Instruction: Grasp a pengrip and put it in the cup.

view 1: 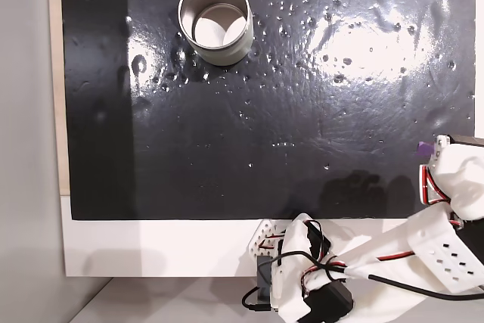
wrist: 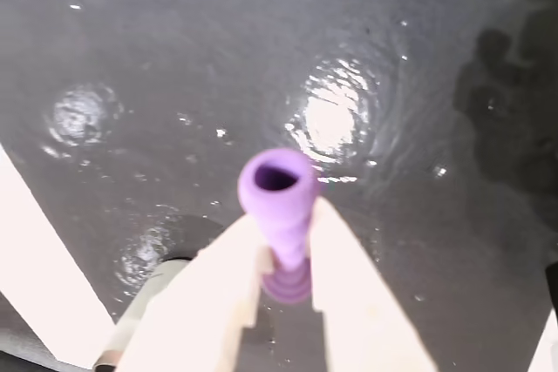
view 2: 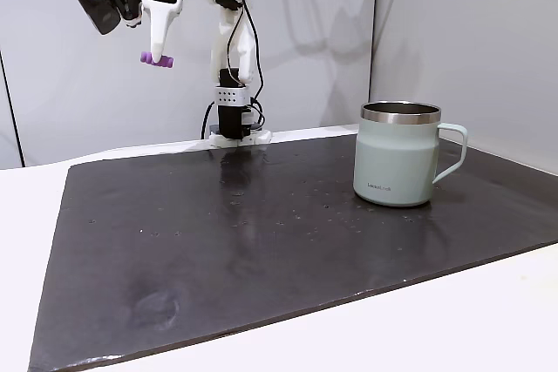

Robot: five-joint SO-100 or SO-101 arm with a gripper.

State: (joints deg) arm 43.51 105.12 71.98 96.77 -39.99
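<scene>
Cup [wrist: 139, 311] blurred, mostly behind fingers [wrist: 209, 302].

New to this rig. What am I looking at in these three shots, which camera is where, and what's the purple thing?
It is a small white robot arm on a table, ending in a two-finger claw.

One fixed view looks straight down on a black mat; the arm's base sits at the bottom edge, and the arm reaches off to the right. The other fixed view looks across the mat from the side. The wrist view rides on the arm and looks down past the claw's two pale fingers.

On the mat stands a steel cup with a pale green wall and a handle; it looks empty from above.

The purple thing is a pengrip, a small soft tube. The claw is closed on it, holding it high in the air, well away from the cup.
</scene>
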